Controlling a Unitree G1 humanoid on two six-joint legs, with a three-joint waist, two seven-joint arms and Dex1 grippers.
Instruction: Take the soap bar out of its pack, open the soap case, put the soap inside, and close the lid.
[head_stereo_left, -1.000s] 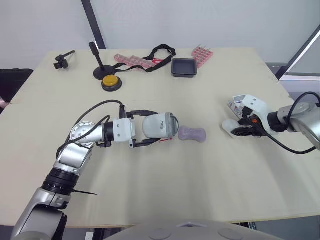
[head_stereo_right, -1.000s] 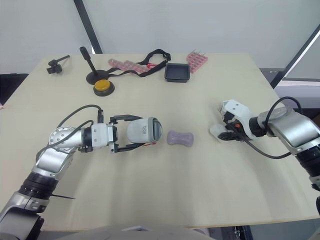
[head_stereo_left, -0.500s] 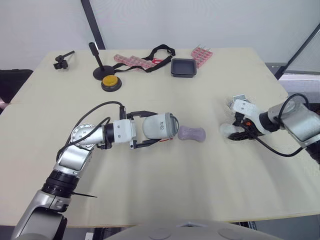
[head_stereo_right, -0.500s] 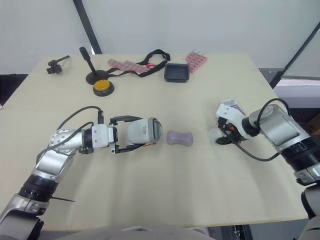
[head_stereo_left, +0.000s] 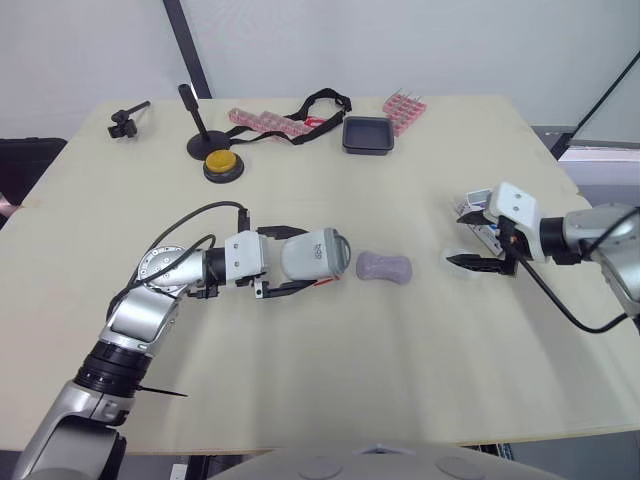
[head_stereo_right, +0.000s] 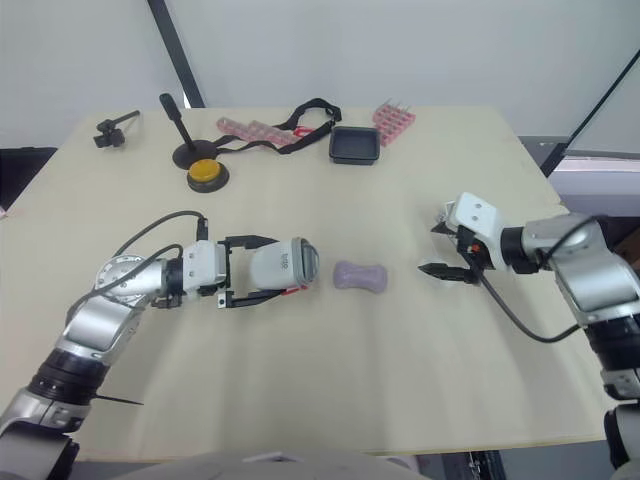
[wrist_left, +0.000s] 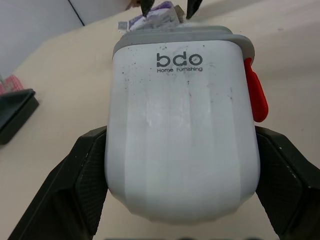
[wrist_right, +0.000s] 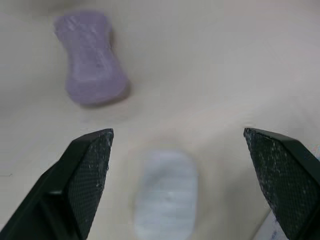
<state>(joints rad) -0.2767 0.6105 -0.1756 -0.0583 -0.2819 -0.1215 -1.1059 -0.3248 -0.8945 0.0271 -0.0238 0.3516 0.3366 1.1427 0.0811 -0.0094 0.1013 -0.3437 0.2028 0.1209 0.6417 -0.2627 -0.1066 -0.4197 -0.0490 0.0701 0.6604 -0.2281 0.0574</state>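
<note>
My left gripper (head_stereo_left: 300, 258) is shut on the white soap case (head_stereo_left: 312, 254), which lies on its side with its grey lid closed and a red latch (wrist_left: 255, 97) showing. Just right of the lid, the lavender soap bar (head_stereo_left: 384, 267) lies bare on the table. Farther right, my right gripper (head_stereo_left: 455, 238) stands open, fingers (wrist_right: 85, 170) wide apart above a pale oval piece (wrist_right: 167, 200) on the table. The crumpled soap pack (wrist_left: 157, 21) lies right beside that gripper.
Along the table's back stand a black tray (head_stereo_left: 368, 134), a pink block (head_stereo_left: 404, 106), pink strips with a black strap (head_stereo_left: 265, 122), a yellow button (head_stereo_left: 222, 164), a black stand (head_stereo_left: 195, 125) and a small clamp (head_stereo_left: 125, 120). The table's right edge runs close behind my right gripper.
My right gripper has lifted off the pale piece and pack and now stands with its fingers spread. The left gripper has drawn the case slightly left; the soap bar has not moved.
</note>
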